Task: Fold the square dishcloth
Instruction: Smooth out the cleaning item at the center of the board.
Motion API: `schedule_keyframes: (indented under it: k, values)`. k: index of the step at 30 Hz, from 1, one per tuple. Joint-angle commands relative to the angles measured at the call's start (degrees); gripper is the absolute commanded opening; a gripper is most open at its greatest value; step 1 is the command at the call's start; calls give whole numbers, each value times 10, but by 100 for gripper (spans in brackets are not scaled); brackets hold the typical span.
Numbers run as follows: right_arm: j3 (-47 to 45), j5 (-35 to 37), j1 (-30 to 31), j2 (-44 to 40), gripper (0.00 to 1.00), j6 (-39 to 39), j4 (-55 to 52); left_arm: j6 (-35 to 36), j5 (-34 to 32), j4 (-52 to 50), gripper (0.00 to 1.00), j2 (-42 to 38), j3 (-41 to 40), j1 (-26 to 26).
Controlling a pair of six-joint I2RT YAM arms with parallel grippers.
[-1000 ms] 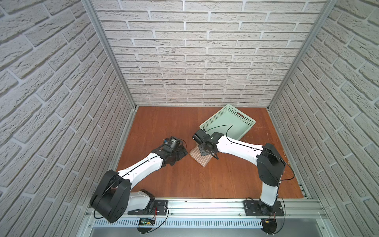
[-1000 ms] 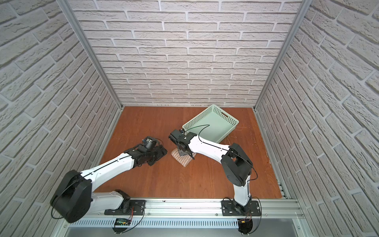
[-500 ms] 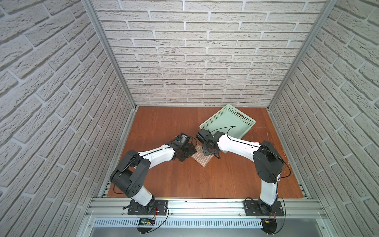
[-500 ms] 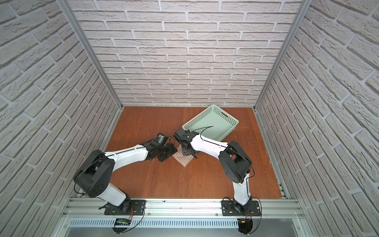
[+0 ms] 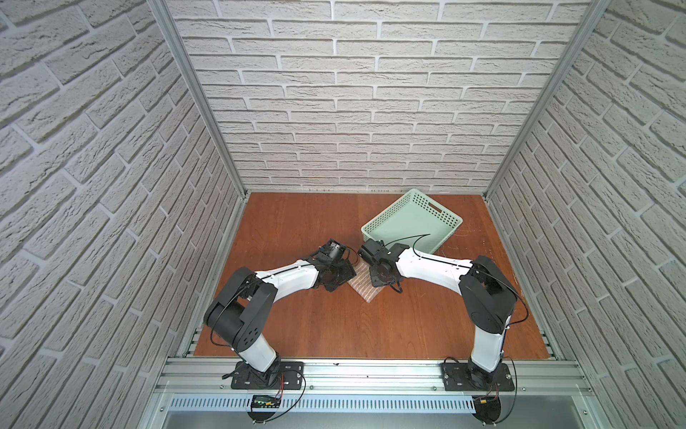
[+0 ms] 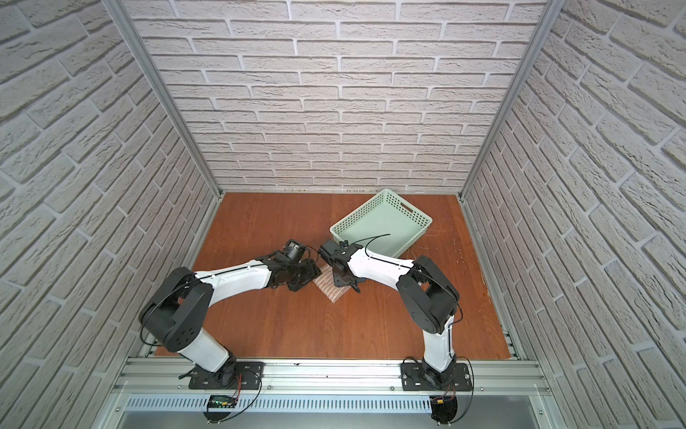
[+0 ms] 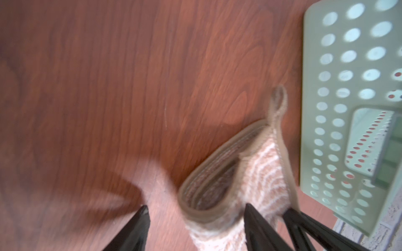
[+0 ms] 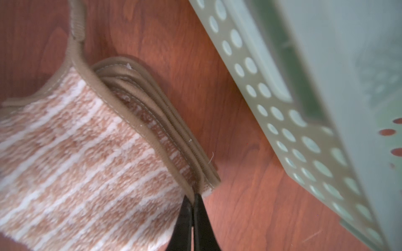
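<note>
high top views; close wrist views share dishcloth (image 7: 261, 173)

The square dishcloth (image 5: 365, 289) lies about the middle of the table (image 5: 297, 319), turned like a diamond, one corner pointing to 6 o'clock in both top views; its 12 o'clock half is covered from above. It is soft tan-brown terry with thin cream stripes and a darker brown bound edge. Up close it is doubled over: several bound edges lie stacked, and the top layer arches up off them. A small hanging loop (image 7: 279, 100) sticks out from one corner. The right gripper (image 8: 192, 201) pinches the top layer's edge.
</note>
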Motion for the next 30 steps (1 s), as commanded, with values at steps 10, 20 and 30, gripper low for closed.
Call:
schedule_keyframes:
  k: [10,20,30]
  values:
    - [-68,27,-2,-74,3,51,40,4,-1,11,67,45,29,9]
    - [-75,53,-3,-29,3,68,34,7,7,15,69,62,48,12]
    - [-79,58,-2,1,9,72,42,4,-18,-20,59,-13,26,3]
